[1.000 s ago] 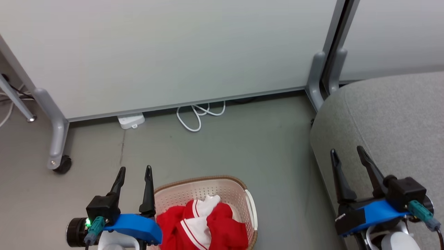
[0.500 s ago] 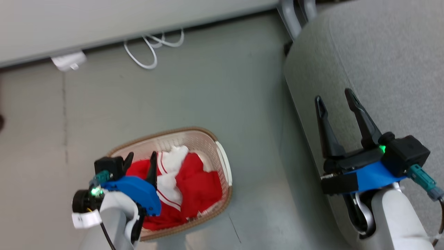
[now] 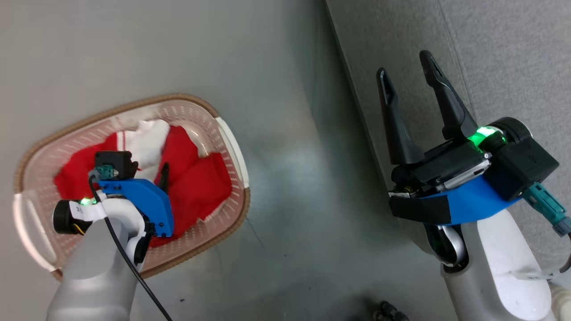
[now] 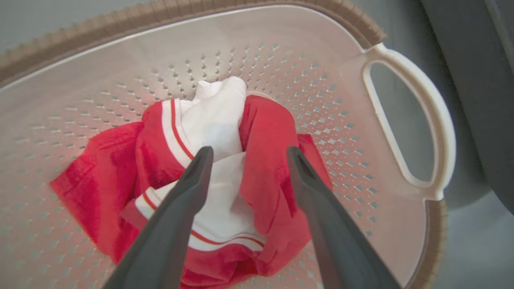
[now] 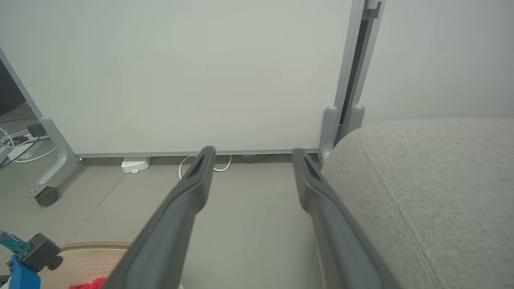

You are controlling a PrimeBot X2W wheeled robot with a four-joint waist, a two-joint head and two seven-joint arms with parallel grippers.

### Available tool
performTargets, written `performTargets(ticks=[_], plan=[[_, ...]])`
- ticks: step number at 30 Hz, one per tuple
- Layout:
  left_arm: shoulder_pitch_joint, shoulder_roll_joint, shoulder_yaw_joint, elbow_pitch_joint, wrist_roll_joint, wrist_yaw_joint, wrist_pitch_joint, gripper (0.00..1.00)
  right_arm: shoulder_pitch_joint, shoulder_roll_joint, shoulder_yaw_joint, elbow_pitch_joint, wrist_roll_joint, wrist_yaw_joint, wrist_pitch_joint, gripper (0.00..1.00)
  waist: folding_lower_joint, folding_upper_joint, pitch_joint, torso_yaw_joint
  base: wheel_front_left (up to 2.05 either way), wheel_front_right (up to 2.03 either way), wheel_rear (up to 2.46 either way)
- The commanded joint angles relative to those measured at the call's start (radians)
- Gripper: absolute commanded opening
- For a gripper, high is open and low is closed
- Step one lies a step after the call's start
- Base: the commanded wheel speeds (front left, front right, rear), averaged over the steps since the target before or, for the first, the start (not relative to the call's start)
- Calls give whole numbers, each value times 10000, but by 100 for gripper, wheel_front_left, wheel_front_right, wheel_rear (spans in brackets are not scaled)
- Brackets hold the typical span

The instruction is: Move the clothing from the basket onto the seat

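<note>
Head view has pitched down, so the frame shift is camera motion, not the things moving. Seat (image 3: 490, 53) on the right, visible part carries no garments, so nothing is transferred yet. Basket (image 3: 134, 99) on the floor to the left holds all the clothing (image 4: 265, 132). Left claw (image 4: 247, 154) has dropped from beside the basket into it: wide open, gripping nothing, tips straddling the heap's middle, contact unclear. Reach is still under way, grasp next. Right claw (image 3: 403, 62) is wide open and empty at the seat edge.
</note>
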Motion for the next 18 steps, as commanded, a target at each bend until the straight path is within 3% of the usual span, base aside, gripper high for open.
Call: performTargets(ticks=[1,9,10,11,18], plan=[[-212,98,-19,121,-53,-73,18,100,-209,-1,44,-48,115,4,-61,100,-3,0,860,-575,0,0,0],[-862,364,46,1306,-309,50,601,100,-478,-3,177,-45,400,4,-213,100,-3,0,1684,-858,0,0,0],[-922,353,37,1388,-327,92,611,87,-498,-3,166,-37,384,4,-225,100,-3,0,1706,-857,0,0,0],[-971,324,4,1471,-348,80,623,0,-519,-3,156,-22,373,4,-237,100,-3,0,1720,-854,0,0,0],[-1207,227,-112,1836,-467,7,299,0,-588,-3,193,88,385,4,-269,100,-3,0,1631,-760,0,0,0]])
